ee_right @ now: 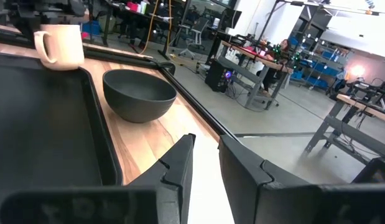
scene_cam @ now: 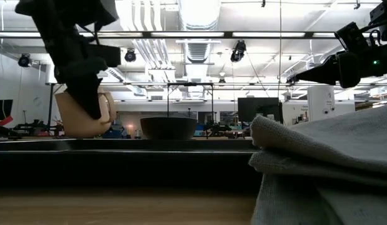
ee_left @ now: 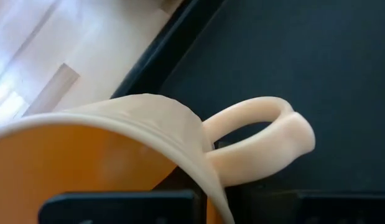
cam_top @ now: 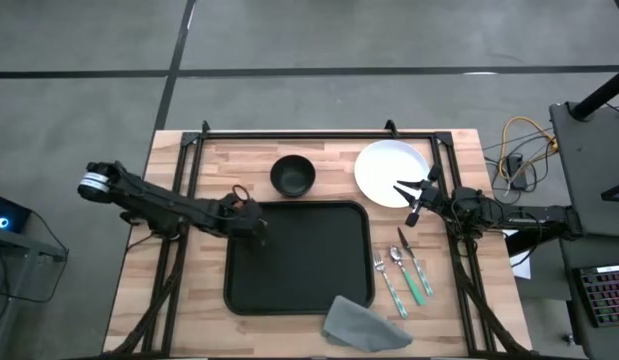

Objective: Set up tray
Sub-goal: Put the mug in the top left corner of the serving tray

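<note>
The black tray [cam_top: 299,255] lies in the middle of the wooden table. A cream mug [scene_cam: 84,115] with an orange inside [ee_left: 68,162] hangs over the tray's left edge, near the far left corner, with my left gripper [cam_top: 254,224] shut on it from above. In the high view the gripper hides the mug. My right gripper [ee_right: 206,144] stands open and level well above the near right part of the white plate [cam_top: 392,172], nothing between its fingers. My left gripper holds the mug by its wall at the rim [ee_left: 208,180], right beside the handle [ee_left: 260,137], one finger inside [ee_left: 117,208] and one outside [ee_left: 304,208]. The fingers slant down from above. The mug hangs roughly upright; whether its bottom touches the tray I cannot tell.
A dark bowl [cam_top: 292,175] stands on the wood just beyond the tray's far edge. A fork, spoon and knife with green handles [cam_top: 404,275] lie to the right of the tray. A grey folded napkin [cam_top: 364,322] lies at the tray's near right corner.
</note>
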`<state>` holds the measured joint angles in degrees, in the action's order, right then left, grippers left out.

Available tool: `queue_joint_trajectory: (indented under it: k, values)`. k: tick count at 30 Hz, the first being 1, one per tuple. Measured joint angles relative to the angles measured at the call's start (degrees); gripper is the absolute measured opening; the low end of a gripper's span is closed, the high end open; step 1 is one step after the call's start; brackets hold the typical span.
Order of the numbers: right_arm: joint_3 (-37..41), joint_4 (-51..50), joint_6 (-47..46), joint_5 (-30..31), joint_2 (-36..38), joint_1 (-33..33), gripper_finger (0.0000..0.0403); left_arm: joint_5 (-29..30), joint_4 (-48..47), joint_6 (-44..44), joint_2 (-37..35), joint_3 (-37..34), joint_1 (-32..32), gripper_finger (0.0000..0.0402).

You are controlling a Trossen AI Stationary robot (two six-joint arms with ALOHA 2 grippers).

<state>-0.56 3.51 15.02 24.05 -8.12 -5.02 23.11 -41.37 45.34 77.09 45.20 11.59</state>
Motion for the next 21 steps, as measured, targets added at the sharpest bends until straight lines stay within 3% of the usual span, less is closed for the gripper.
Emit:
queue_joint_trajectory:
  k: [10, 21]
  values:
    - [0.0, 0.0, 0.0, 0.0, 0.0, 0.0, 0.0068, -4.8, -6.3, -1.3, 5.6, 7.9, -0.9, 0.0005]
    - [0.0, 0.0, 0.0, 0.0, -0.2, 0.0, 0.0068, -11.9, -5.7, -3.3, 5.2, 4.4, -6.7, 0.0005]
